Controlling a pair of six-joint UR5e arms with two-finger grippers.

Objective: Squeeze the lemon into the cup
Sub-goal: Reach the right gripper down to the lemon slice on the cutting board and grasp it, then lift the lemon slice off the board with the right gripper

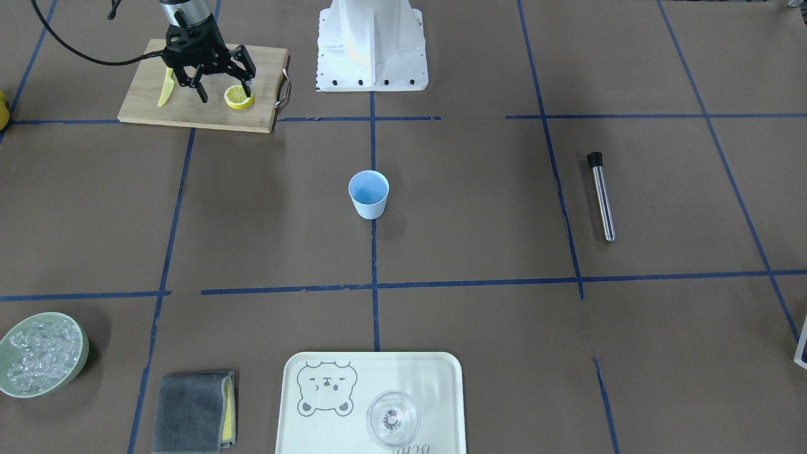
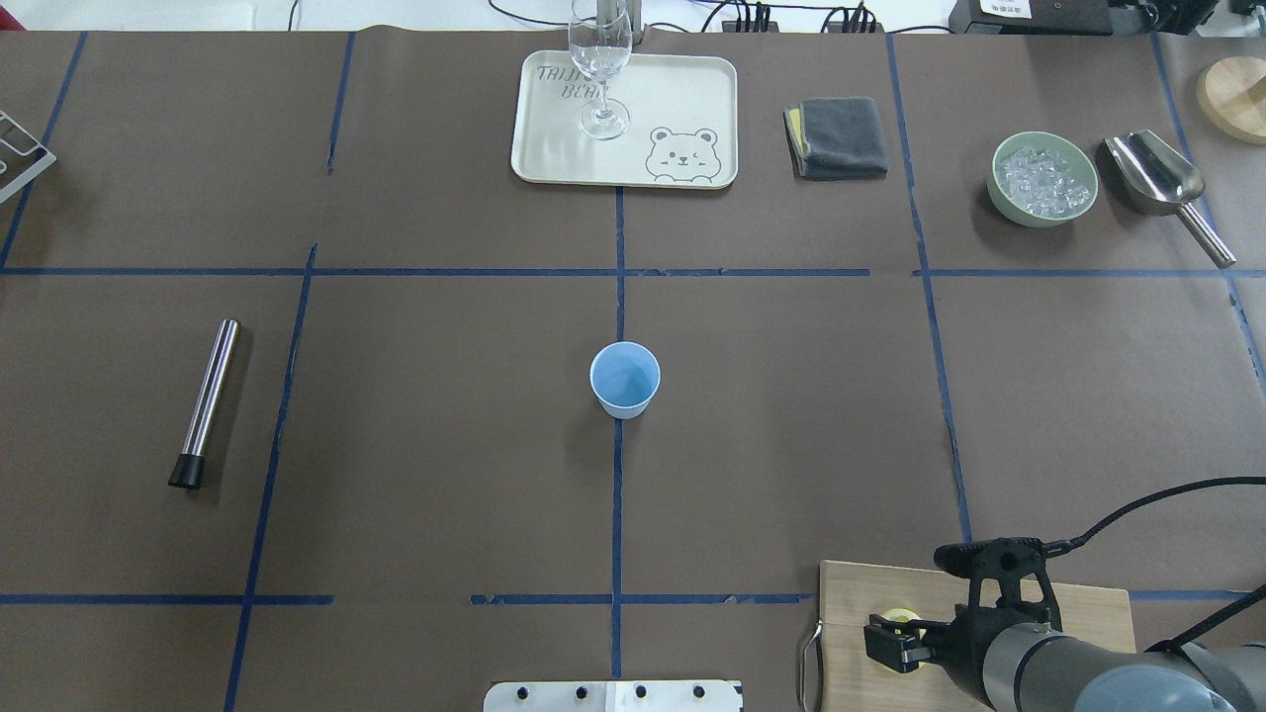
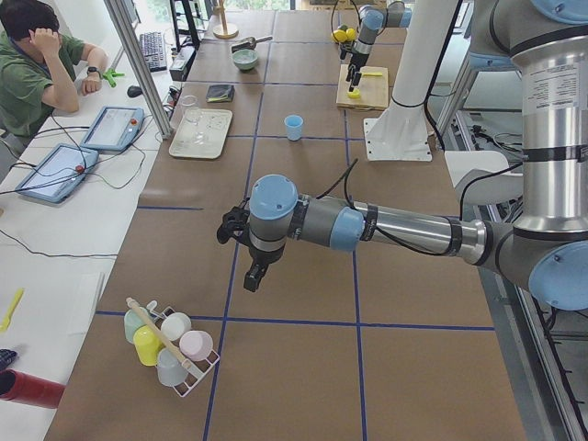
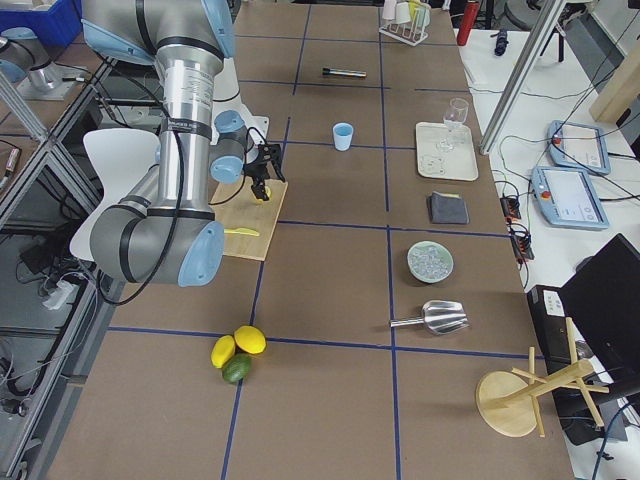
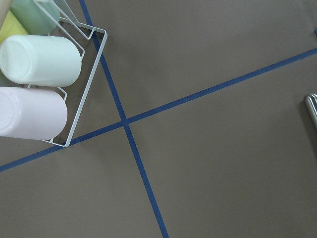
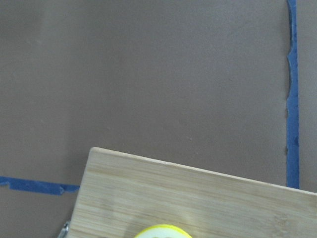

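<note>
The right gripper (image 1: 224, 88) hangs low over a wooden cutting board (image 1: 208, 115) on the robot's side of the desk (image 1: 479, 208), its jaws spread wide and holding nothing. The lemon (image 1: 239, 96) lies cut face up on the board, just under one fingertip; whether they touch cannot be told. A yellow knife (image 1: 166, 88) lies on the same board. The cup (image 1: 369, 194) stands upright at the desk's centre, well apart from the board. The left gripper (image 3: 254, 274) hovers over the desk's other end near a rack (image 3: 170, 344) of tumblers; how its jaws stand cannot be told.
</note>
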